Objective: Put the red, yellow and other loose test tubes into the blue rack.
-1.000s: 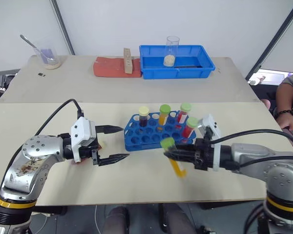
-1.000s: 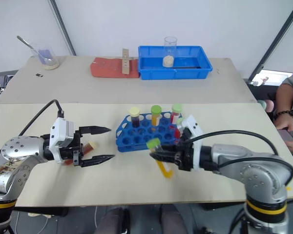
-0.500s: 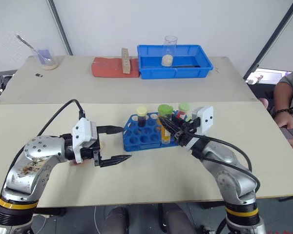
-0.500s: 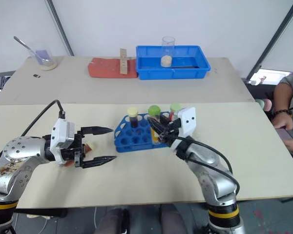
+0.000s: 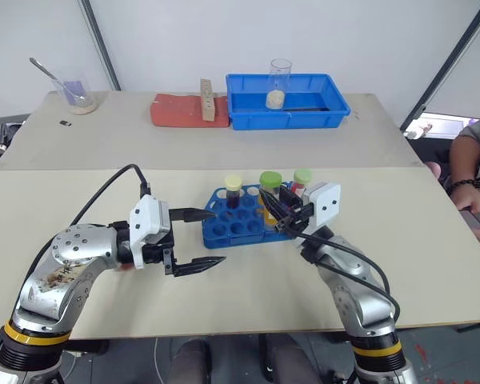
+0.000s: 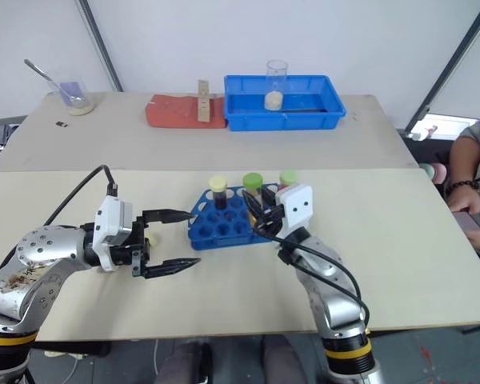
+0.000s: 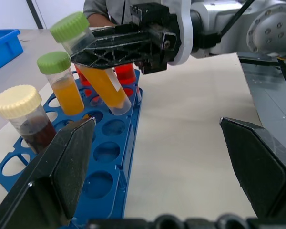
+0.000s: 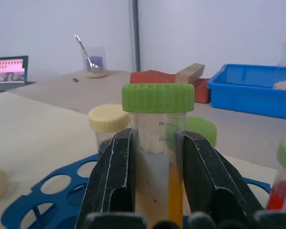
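Yellow tube [image 7: 101, 81], green cap, clamped in right gripper [image 8: 155, 186], tilted over blue rack [image 7: 105, 157] near 4 seated tubes. Insertion step underway. Next: upright tube, align with empty hole, lower, release. Left gripper [image 5: 202, 238] wide open, empty, beside rack.

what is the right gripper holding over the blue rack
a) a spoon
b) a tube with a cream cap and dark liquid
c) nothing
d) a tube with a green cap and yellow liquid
d: the right gripper's black fingers clamp a green-capped tube of yellow liquid, tilted above the holes of the blue rack.
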### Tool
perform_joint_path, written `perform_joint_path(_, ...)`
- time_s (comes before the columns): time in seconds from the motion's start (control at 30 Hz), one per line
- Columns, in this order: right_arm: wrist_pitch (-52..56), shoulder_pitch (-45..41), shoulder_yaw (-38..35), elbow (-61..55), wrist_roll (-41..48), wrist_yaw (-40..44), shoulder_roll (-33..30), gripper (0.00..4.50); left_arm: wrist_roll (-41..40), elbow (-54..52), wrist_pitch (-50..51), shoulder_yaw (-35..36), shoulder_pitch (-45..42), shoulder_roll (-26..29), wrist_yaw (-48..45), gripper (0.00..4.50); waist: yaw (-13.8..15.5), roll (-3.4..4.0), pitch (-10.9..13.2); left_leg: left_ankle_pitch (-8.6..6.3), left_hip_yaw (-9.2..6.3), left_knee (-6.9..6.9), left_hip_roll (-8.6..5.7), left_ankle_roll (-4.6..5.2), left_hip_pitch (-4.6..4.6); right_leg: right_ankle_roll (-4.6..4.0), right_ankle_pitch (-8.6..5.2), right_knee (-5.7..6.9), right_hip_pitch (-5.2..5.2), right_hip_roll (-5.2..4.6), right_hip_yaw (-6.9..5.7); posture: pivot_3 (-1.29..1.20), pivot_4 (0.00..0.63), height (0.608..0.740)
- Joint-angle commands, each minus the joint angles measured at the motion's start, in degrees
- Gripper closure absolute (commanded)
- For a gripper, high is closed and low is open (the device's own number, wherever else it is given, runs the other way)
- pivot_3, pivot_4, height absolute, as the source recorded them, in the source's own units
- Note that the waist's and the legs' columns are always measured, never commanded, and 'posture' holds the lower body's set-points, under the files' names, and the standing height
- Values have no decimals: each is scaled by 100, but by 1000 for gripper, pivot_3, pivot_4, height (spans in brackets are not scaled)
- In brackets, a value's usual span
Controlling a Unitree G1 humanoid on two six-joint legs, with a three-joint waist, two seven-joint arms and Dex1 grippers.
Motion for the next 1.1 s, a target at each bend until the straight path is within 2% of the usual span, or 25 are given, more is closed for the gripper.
perform_joint_path(0.03, -426, 80, 11, 0, -249, -113, 51, 3502, -146, -193, 30, 35, -92, -6, 42, 0, 1, 0, 0, 0, 0, 0, 0, 0, 2, -1, -1, 1, 0, 0, 0, 0, 150, 740)
perform_joint_path(0.37, -1024, 326, -65, 322, -515, -496, 385, 3503, -215, -244, 128, 10, -141, -27, 138, 0, 14, 0, 0, 0, -1, 2, -1, -1, 2, -7, -4, 2, 3, -1, 1, 0, 150, 740)
perform_joint_path(0.6, -1082, 613, -61, 189, -457, -434, 360, 3503, -233, -249, 146, -13, -164, -36, 214, 0, 21, 0, 0, 0, -1, 1, -1, -1, 3, -7, -4, 2, 3, -1, 2, 0, 150, 740)
perform_joint_path(0.67, -1110, 655, -94, 137, -411, -429, 360, 2461, -240, -247, 154, -26, -173, -43, 230, 0, 25, 0, 0, 0, -2, 1, -1, -1, 4, -11, -7, 2, 4, -1, 1, 0, 150, 740)
perform_joint_path(0.9, -951, 736, -142, -60, -375, -337, 200, 53, -233, -221, 161, -18, -206, -75, 346, 0, 6, 0, 0, 0, -1, 1, 0, 0, 6, -13, -8, 5, 3, 0, 2, 0, 150, 740)
perform_joint_path(1.1, -437, 1143, -200, -820, 14, 181, -378, 20, -245, -268, 484, 265, -108, 109, 712, 0, 25, 0, 0, 0, -1, 0, -2, 0, 3, -9, -7, 5, 4, -1, 2, 0, 150, 740)
